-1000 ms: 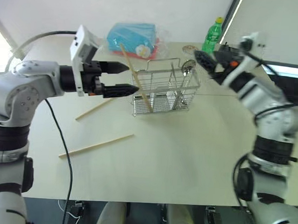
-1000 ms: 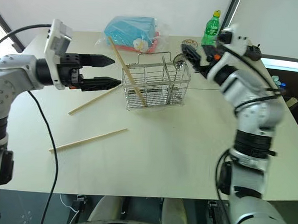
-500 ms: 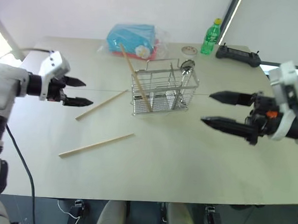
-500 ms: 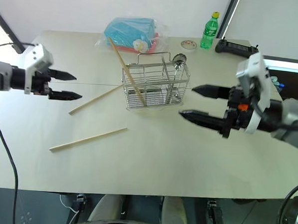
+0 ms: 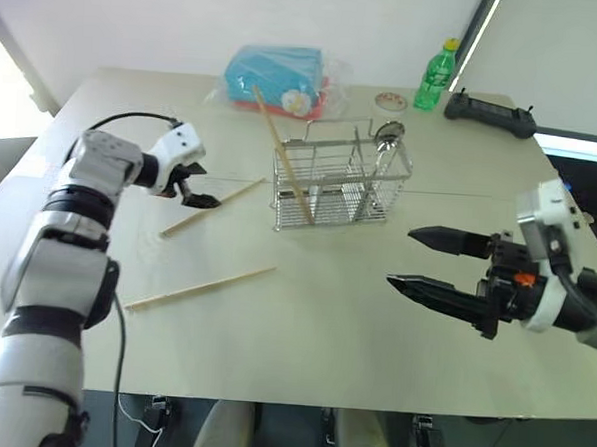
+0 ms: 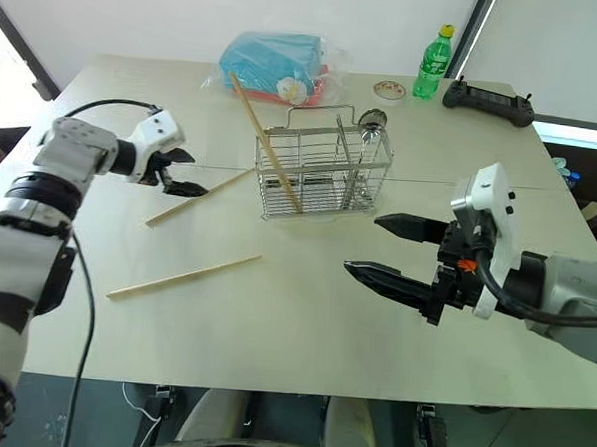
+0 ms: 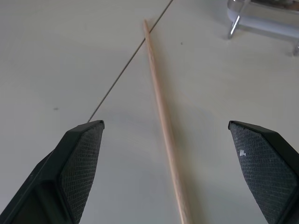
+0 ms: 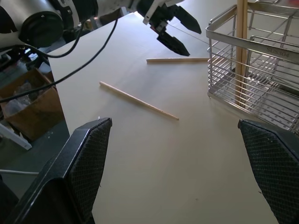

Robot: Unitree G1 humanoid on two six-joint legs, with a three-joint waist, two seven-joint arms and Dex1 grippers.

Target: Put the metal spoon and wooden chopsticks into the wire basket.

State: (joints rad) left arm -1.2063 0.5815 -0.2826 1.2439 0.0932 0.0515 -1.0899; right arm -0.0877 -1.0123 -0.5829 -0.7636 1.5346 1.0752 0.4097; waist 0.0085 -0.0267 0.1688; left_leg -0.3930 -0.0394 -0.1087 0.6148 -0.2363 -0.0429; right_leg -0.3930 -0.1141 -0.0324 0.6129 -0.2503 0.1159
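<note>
While right gripper (image 6: 385, 250) has pulled back agape, left gripper (image 5: 201, 183) dropped, spread over table chopstick (image 5: 212, 208)

The head's two eyes look forward and down over the pale rectangular table (image 5: 303, 334), sharing the shiny silver wire basket (image 5: 341, 181) at upper centre. The left wrist camera sits close above a pale tan wooden chopstick (image 7: 163, 121); the right wrist camera looks from farther off, across the table.

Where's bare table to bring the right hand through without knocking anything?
Bare table stretches from the near edge to the wire basket, right of the nearer loose chopstick. Crowded: the far edge, with the blue packet, green bottle and black controller.
</note>
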